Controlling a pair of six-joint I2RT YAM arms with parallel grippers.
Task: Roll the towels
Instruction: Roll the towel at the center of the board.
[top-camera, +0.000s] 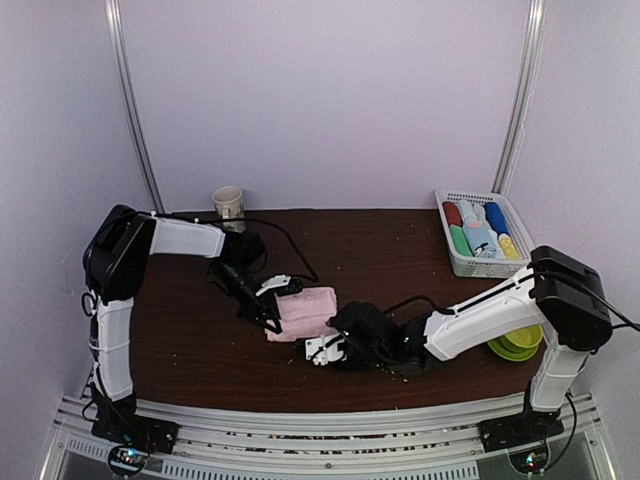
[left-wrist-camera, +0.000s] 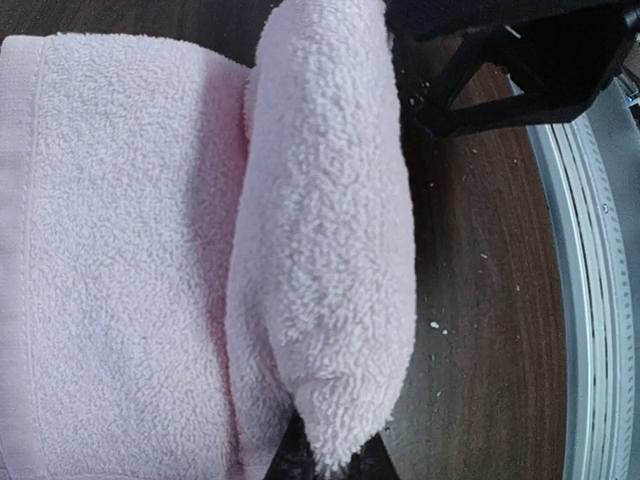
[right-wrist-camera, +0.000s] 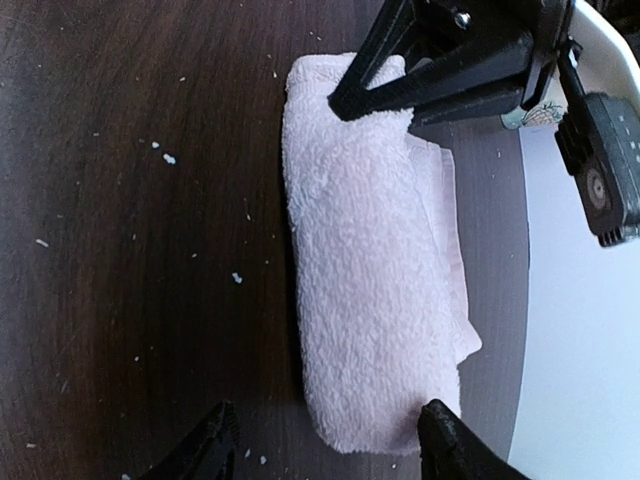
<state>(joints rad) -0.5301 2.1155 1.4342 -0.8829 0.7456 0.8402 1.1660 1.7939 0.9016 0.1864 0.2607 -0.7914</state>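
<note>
A pale pink towel (top-camera: 308, 310) lies mid-table, partly rolled. In the left wrist view its rolled part (left-wrist-camera: 330, 230) lies beside the flat part (left-wrist-camera: 110, 270). My left gripper (top-camera: 268, 310) is shut on the roll's left end; the fingertips (left-wrist-camera: 300, 458) pinch the cloth, as my left gripper (left-wrist-camera: 335, 455) shows there. My right gripper (top-camera: 325, 348) is open at the roll's other end, and in its own view the right gripper (right-wrist-camera: 328, 412) has one finger on each side of the roll (right-wrist-camera: 370, 270), not closed on it. The left gripper's fingers (right-wrist-camera: 420, 75) show at the far end.
A white slatted basket (top-camera: 470, 268) at the back right holds several rolled coloured towels. A paper cup (top-camera: 229, 205) stands at the back left. A yellow-green bowl (top-camera: 515, 346) sits under the right arm. The table's metal front edge (left-wrist-camera: 590, 300) is close to the roll.
</note>
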